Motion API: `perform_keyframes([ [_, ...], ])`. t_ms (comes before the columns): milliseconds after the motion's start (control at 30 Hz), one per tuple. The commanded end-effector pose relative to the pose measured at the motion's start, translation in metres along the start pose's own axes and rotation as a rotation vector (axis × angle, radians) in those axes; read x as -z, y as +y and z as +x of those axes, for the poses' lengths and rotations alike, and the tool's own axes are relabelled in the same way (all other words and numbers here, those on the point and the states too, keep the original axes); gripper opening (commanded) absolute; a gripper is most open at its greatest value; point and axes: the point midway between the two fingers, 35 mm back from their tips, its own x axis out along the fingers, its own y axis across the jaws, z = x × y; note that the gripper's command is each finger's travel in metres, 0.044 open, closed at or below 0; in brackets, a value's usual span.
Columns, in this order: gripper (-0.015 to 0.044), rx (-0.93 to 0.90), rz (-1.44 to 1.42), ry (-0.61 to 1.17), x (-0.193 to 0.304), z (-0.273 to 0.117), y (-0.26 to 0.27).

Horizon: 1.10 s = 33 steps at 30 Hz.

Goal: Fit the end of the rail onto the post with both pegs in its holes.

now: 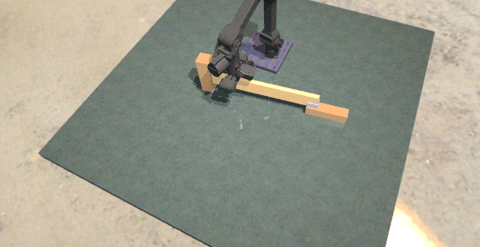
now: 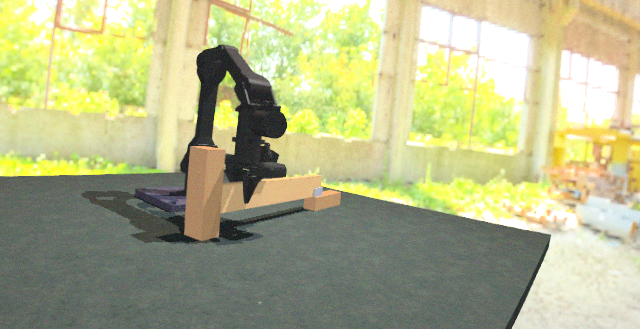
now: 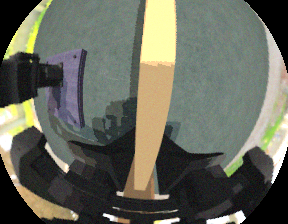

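The rail runs from the post to the low footboard block. It looks about level, with its near end raised off the table. Its far end sits at the pale bracket. My gripper is shut on the rail close to the post, one finger on each side. In the exterior view the rail's near end shows no clear gap from the post. The pegs and holes are hidden, so peg depth and contact cannot be told.
The purple base plate carries the arm behind the rail. All stand on the dark green mat. The post stands close beside my gripper.
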Motion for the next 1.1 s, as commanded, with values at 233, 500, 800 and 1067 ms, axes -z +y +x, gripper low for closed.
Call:
perform_keyframes([
  [233,0.0026,-0.001,-0.001,-0.001,0.0,0.0,0.0],
  [500,0.0236,-0.001,-0.001,-0.001,0.0,0.0,0.0],
  [800,0.044,-0.001,-0.001,-0.001,0.0,0.0,0.0],
  [1067,0.044,0.002,0.0,0.002,-0.015,-0.015,-0.001],
])
